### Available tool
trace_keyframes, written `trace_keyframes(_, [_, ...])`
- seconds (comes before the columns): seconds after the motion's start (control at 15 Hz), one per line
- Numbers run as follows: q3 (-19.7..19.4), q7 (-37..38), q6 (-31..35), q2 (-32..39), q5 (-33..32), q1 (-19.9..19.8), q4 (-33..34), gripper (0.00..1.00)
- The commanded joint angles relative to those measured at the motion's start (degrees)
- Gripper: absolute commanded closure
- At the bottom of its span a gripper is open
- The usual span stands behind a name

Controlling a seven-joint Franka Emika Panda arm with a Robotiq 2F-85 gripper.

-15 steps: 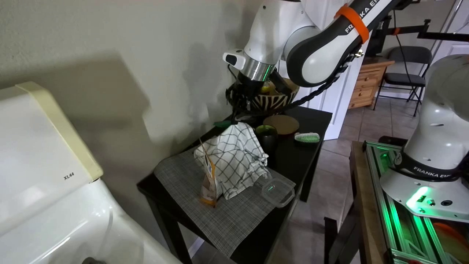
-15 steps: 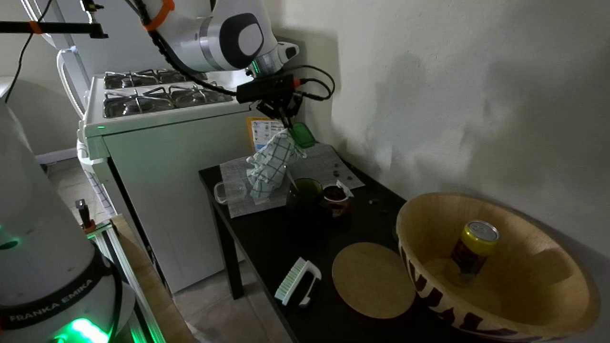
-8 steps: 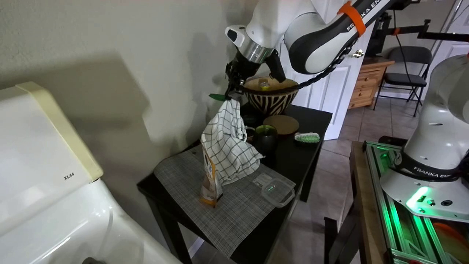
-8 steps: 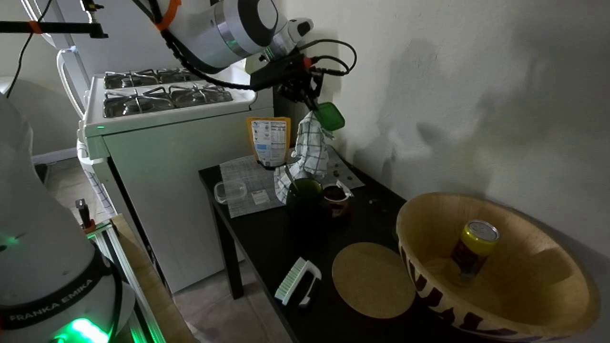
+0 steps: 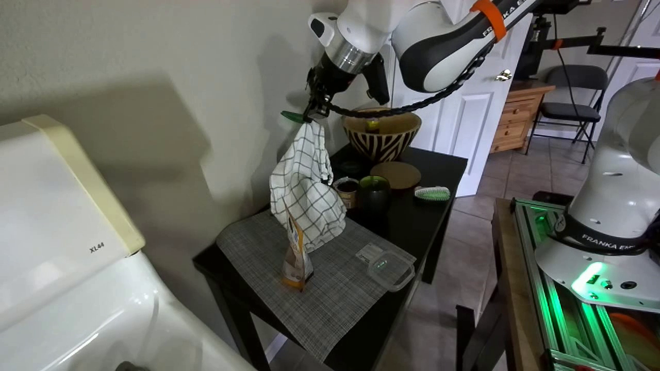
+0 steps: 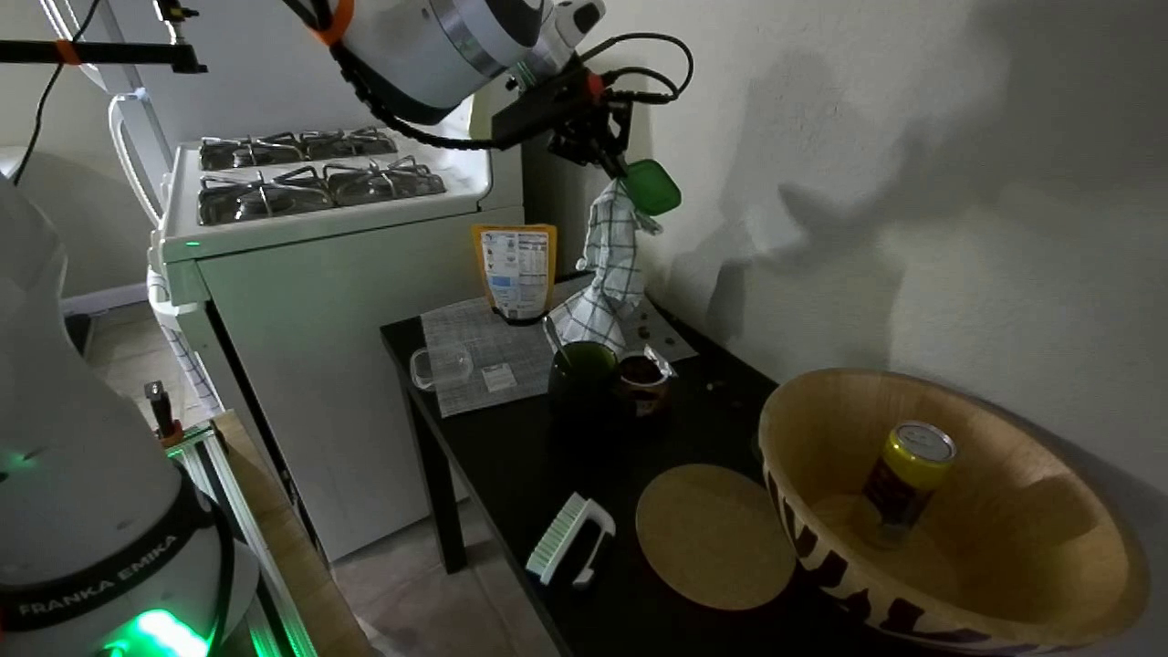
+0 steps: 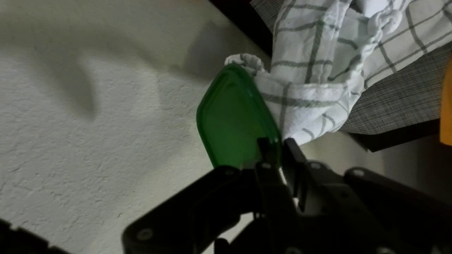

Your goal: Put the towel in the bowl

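Note:
The white towel with dark grid lines (image 5: 309, 190) hangs from my gripper (image 5: 308, 119), beside the wall. It also shows in an exterior view (image 6: 610, 265) and the wrist view (image 7: 307, 63). My gripper (image 7: 276, 143) is shut on the towel's top. A green lid (image 7: 233, 120) is pinched with it and sticks out toward the wall (image 6: 651, 188). The towel's lower end is behind the pouch and mug; I cannot tell if it touches the mat. The wide wooden bowl (image 6: 1004, 566), zebra-patterned outside (image 5: 381, 144), stands at the table's far end, away from the gripper.
A yellow can (image 6: 912, 465) stands in the bowl. A dark mug (image 5: 374, 196) with a spoon and a small jar (image 5: 346, 191) stand between towel and bowl. A pouch (image 6: 516, 274), clear container (image 5: 391, 270), brush (image 6: 570, 538) and round board (image 6: 716, 538) are on the table.
My gripper has risen and lifted the towel, with the green lid along. The towel's lower part has drawn off the clear container's area and toward the wall, uncovering the pouch and jar.

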Motion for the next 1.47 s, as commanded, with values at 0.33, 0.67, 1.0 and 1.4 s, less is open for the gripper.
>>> trace_keyframes(0.33, [-1.41,-10.58,1.15,0.46,10.46,5.24,-0.69,0.97])
trace_keyframes(0.67, [-2.26,-28.29,0.66,0.69,23.65,10.68,-2.53,0.97])
trace_keyframes(1.0, [-2.43,-31.2,-0.28,-1.63,22.73,9.53,-0.56,0.97])
trace_keyframes(1.4, [-4.75,-29.84,-0.53,-4.37,22.54,7.36,2.41,0.97])
